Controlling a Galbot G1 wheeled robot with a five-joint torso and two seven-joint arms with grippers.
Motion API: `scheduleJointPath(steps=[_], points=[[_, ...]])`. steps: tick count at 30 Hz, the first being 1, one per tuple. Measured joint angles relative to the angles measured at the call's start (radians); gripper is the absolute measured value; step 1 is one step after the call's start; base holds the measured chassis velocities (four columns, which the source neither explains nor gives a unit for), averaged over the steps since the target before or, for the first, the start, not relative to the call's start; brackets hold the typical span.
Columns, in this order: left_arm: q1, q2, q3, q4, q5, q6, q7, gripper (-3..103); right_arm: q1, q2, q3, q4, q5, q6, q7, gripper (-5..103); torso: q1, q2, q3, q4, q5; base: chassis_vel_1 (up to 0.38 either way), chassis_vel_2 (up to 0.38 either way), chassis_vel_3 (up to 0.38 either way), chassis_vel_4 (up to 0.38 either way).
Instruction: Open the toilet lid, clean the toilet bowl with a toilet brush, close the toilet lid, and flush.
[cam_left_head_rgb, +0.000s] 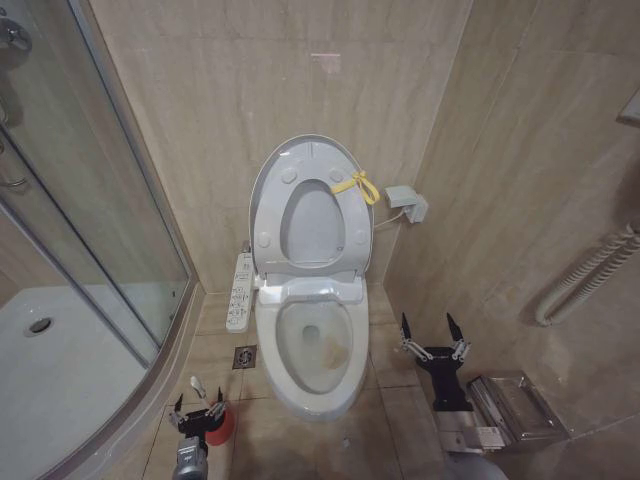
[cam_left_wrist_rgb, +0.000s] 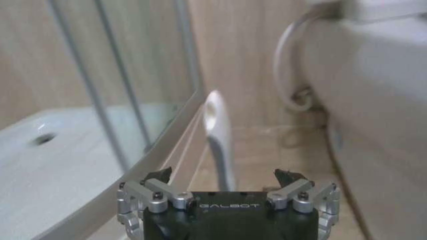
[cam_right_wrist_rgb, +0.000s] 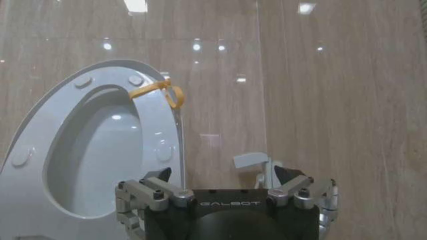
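The toilet lid (cam_left_head_rgb: 300, 160) stands raised against the back wall in the upper middle of the head view, the seat ring (cam_left_head_rgb: 312, 226) lifted with it and the yellow cord loop (cam_left_head_rgb: 357, 185) hanging at its upper right edge, so I judge the opening step done and the brush step in hand. The toilet bowl (cam_left_head_rgb: 318, 345) sits open at centre, a yellowish stain on its inner wall. At the bottom left of the frame the left gripper (cam_left_head_rgb: 200, 409) hangs with its jaws spread and nothing between them, right at the pale handle of the toilet brush (cam_left_head_rgb: 197, 386), which rises from the red holder (cam_left_head_rgb: 226, 424) on the floor beside the shower tray (cam_left_head_rgb: 60, 370). In the left wrist view the handle (cam_left_wrist_rgb: 217, 135) stands just ahead of the open fingers (cam_left_wrist_rgb: 155, 190), not yet gripped. The next move, I'd say, calls for closing on that thin handle squarely and lifting it straight out of the holder. The right gripper (cam_left_head_rgb: 432, 335) waits lower right of the bowl, likewise unclenched and empty. The bristle head is hidden in the holder, and the holder itself is partly covered by the left gripper.
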Motion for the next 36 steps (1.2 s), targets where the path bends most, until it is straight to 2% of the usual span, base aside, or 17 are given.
scheduleJointPath(steps=[7,13,21,28,29,36], points=[[-0.009,0.002,0.009,-0.002,-0.038,0.011,-0.031,100,0.015,-0.004,-0.002,-0.021,0.005,0.001,-0.005,100,0.0,0.0,0.0,0.0001,-0.0001,0.0,0.0,0.0,0.0],[-0.045,0.009,0.019,0.012,-0.036,0.011,-0.02,100,0.024,-0.004,-0.003,-0.035,0.005,0.001,-0.007,100,0.0,0.0,0.0,-0.0001,0.0,0.0,0.0,0.0,0.0],[-0.127,0.014,0.022,0.121,-0.012,-0.007,0.003,99,0.028,-0.005,0.003,-0.056,0.009,0.004,-0.009,100,0.0,0.0,0.0,0.0,-0.0002,0.0,0.0,0.0,0.0],[-0.133,0.009,0.028,0.127,-0.013,-0.008,0.008,99,0.039,-0.003,0.004,-0.071,0.01,0.004,-0.01,100,0.0,0.0,0.0,-0.0001,-0.0001,0.0,0.0,0.0,0.0],[-0.131,0.009,0.028,0.127,-0.014,-0.007,0.008,73,0.041,-0.001,0.003,-0.073,0.01,0.004,-0.01,100,0.0,0.0,0.0,-0.0001,-0.0001,0.0,0.0,0.0,0.0],[-0.112,0.012,0.028,0.115,-0.019,-0.003,0.008,73,0.051,0.004,-0.001,-0.08,0.01,0.004,-0.011,100,0.0,0.0,0.0,0.0,-0.0001,0.0,0.0,0.0,0.0]])
